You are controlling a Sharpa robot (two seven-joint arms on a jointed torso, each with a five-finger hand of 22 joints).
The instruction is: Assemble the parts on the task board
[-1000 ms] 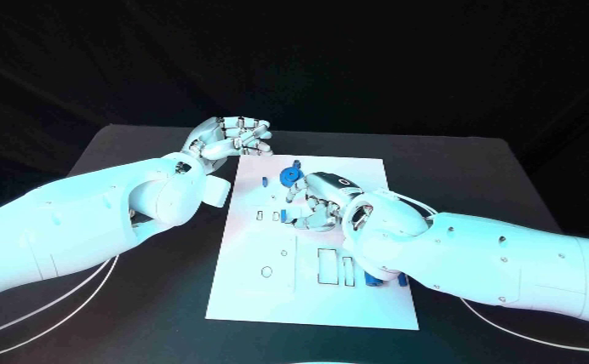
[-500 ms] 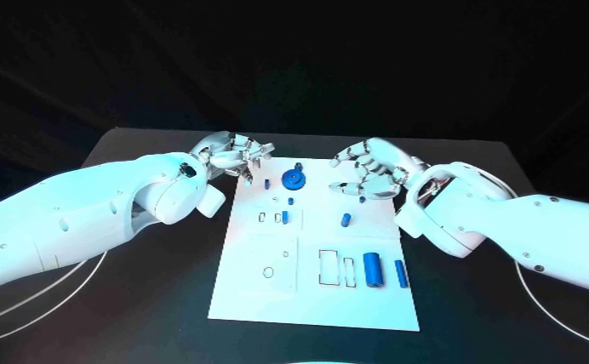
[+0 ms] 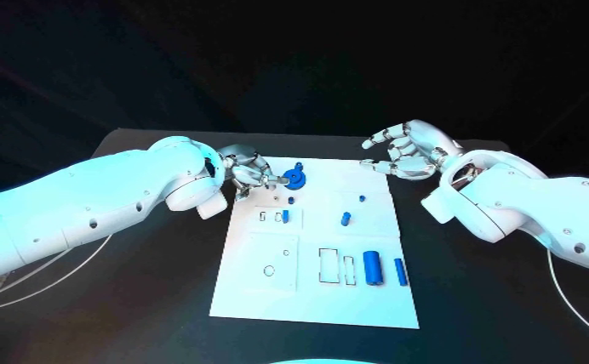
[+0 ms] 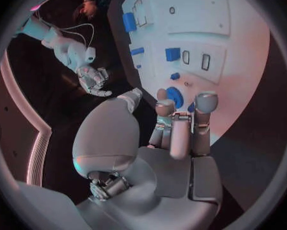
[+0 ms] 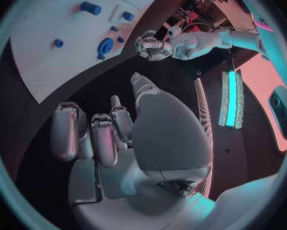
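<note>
Left hand (image 3: pixel 249 168) hovers by round blue part (image 3: pixel 294 179) near task board (image 3: pixel 368 300) edge

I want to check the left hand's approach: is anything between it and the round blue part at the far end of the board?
Nothing visible does. The left hand has its fingertips raised near the round blue part on the task board; they do not touch it. The right hand is off to the side, past the board's edge.

Dim room, cyan-tinted light, fisheye-bent wrist views
</note>
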